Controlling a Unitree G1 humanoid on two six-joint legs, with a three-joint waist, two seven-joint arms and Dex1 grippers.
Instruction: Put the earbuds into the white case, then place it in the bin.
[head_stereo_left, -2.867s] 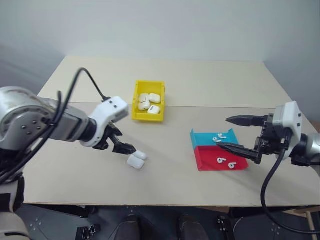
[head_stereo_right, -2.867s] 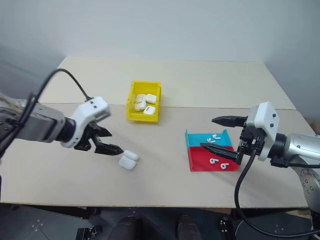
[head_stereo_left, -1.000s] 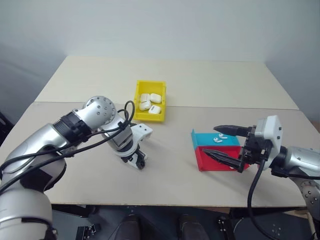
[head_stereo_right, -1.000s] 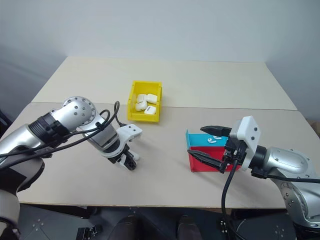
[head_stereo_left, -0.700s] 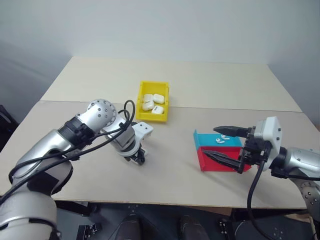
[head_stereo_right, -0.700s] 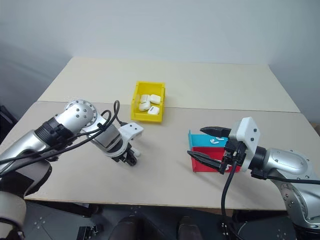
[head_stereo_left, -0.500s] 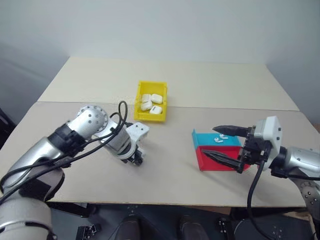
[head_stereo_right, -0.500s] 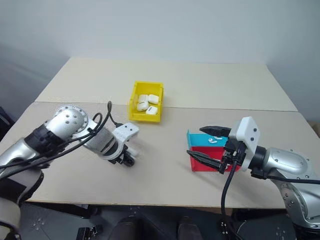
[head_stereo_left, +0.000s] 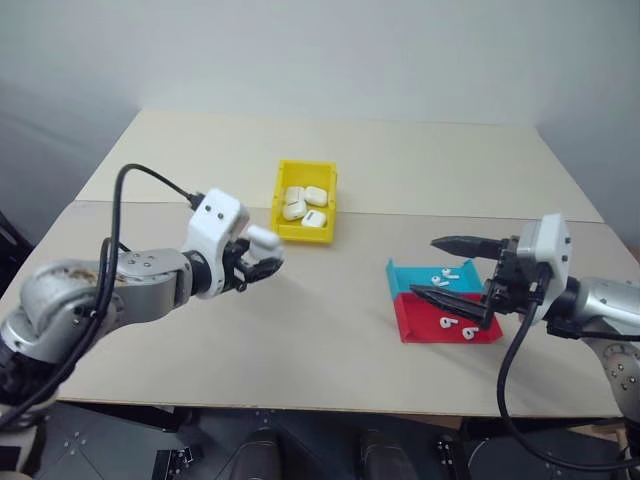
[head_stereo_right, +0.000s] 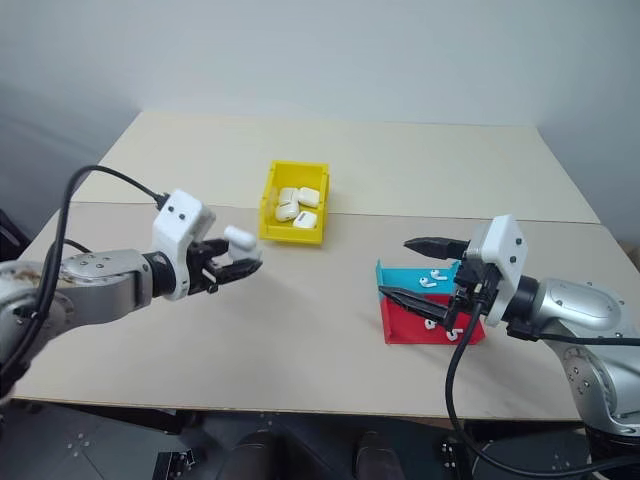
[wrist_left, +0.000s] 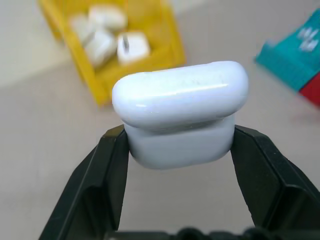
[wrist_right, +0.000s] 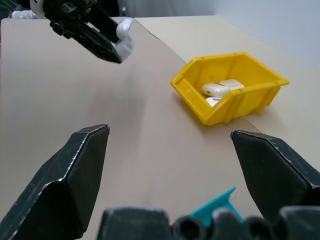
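Observation:
My left gripper (head_stereo_left: 266, 258) is shut on the white case (head_stereo_left: 262, 238) and holds it in the air, just left of the yellow bin (head_stereo_left: 303, 233). In the left wrist view the case (wrist_left: 180, 112) sits lid-up between both fingers (wrist_left: 107, 175). Several earbuds (head_stereo_left: 451, 322) lie in the teal-and-red tray (head_stereo_left: 410, 277) at the right. My right gripper (head_stereo_left: 440, 268) hangs open at that tray with nothing between its fingers. The right wrist view looks between its spread fingers (wrist_right: 85, 170) at the bin (wrist_right: 240, 102) and at the left gripper with the case (wrist_right: 125, 42).
Several more white cases (head_stereo_left: 305, 200) lie inside the yellow bin. The table runs wide and bare behind the bin, with a seam across its middle. The front edge of the table is close below both arms.
The left gripper closed on the case on the table, then lifted it and swung from pointing mostly down to a flatter slant. The right arm stayed in place.

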